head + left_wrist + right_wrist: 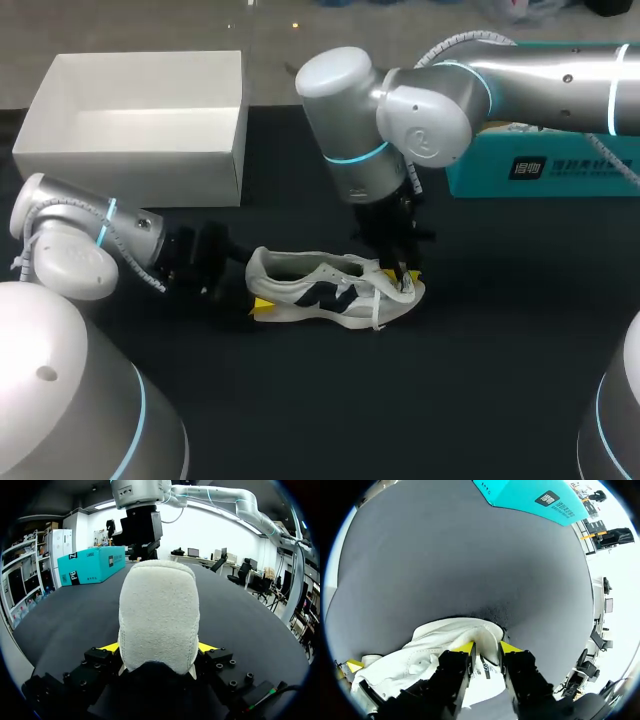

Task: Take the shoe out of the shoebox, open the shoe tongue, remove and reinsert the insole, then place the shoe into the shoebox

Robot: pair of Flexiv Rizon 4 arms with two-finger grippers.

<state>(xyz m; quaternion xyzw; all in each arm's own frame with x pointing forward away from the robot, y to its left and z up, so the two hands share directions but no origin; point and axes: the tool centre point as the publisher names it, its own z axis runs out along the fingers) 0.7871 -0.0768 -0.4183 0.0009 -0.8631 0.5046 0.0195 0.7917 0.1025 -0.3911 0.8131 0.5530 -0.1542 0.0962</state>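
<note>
A white sneaker with dark side marks (320,290) lies on its sole on the black table, toe to the right. My left gripper (255,300) is at its heel. In the left wrist view the padded heel (159,610) fills the gap between the yellow tips, and both fingers press on it. My right gripper (405,280) comes down over the front of the shoe. In the right wrist view its fingers (465,647) stand a little apart over the white upper (440,640), with a strip of tongue between them. The white shoebox (140,150) stands open at the back left.
A teal box (540,170) lies at the back right, behind my right arm; it also shows in the left wrist view (92,565) and the right wrist view (535,497). Bare black table lies in front of the shoe.
</note>
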